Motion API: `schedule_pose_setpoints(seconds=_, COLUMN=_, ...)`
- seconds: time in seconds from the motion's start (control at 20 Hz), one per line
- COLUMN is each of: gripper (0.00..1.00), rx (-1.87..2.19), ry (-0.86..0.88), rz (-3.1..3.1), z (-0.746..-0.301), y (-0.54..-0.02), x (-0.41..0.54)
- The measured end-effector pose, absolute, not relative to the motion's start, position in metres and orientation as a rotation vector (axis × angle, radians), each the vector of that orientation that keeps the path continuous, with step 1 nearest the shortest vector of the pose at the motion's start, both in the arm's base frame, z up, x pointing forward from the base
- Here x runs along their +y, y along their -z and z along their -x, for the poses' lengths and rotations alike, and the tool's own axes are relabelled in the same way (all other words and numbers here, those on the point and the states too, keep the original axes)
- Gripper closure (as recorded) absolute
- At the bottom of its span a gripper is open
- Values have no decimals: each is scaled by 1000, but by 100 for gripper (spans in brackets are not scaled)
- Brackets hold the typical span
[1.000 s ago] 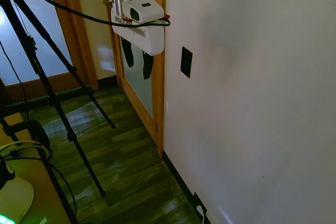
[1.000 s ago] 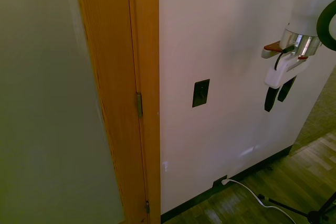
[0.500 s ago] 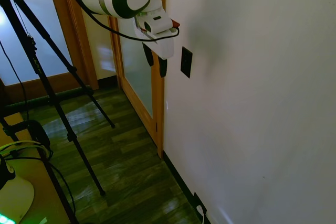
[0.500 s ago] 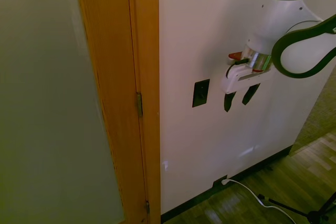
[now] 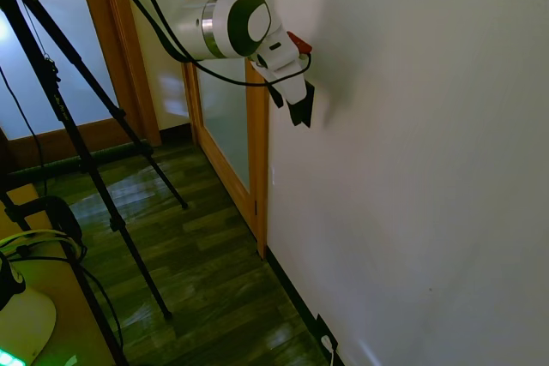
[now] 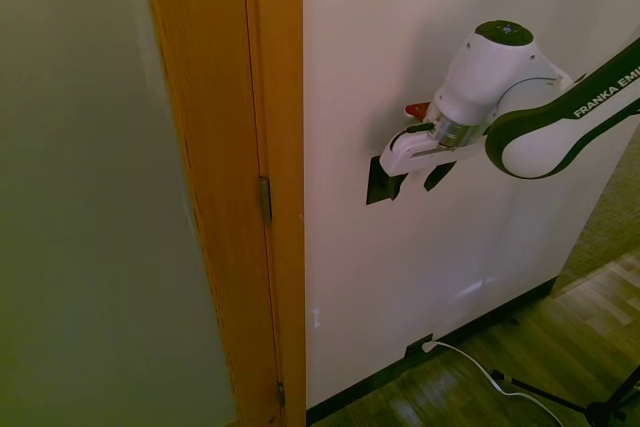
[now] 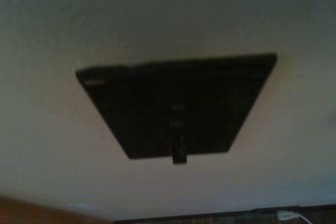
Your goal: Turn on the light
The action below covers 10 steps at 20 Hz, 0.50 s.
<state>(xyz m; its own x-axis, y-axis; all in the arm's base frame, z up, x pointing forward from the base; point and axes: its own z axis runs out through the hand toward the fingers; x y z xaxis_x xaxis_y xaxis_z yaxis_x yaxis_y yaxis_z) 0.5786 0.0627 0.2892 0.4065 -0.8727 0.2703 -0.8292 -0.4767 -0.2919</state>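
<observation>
Since one second ago, the pincer (image 6: pixel 412 179) has been swung from well away on the right up to the wall (image 6: pixel 400 57) and tipped toward it. Going left to right in the second outside view, the wooden door frame (image 6: pixel 225 197) is seen first, then the light switch (image 6: pixel 377 187), a small black plate on the wall, then the pincer with its two dark fingers spread apart and nothing held. One finger (image 6: pixel 392 185) is right at the plate, but whether it touches cannot be told. In the wrist view the switch (image 7: pixel 178 108) is seen close up, with a small lever sticking out.

Trouble could come if the finger is pushed beside the lever and only the plate is pressed, so no light is turned on. If too hard a push is given, the plate or wall could be scraped.
</observation>
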Motion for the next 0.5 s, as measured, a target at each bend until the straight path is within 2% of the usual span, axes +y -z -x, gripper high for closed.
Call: schedule_pose_setpoints(seconds=0.5, gripper=100, rx=1535, ry=626, rz=2523, z=-595, y=-284, x=69)
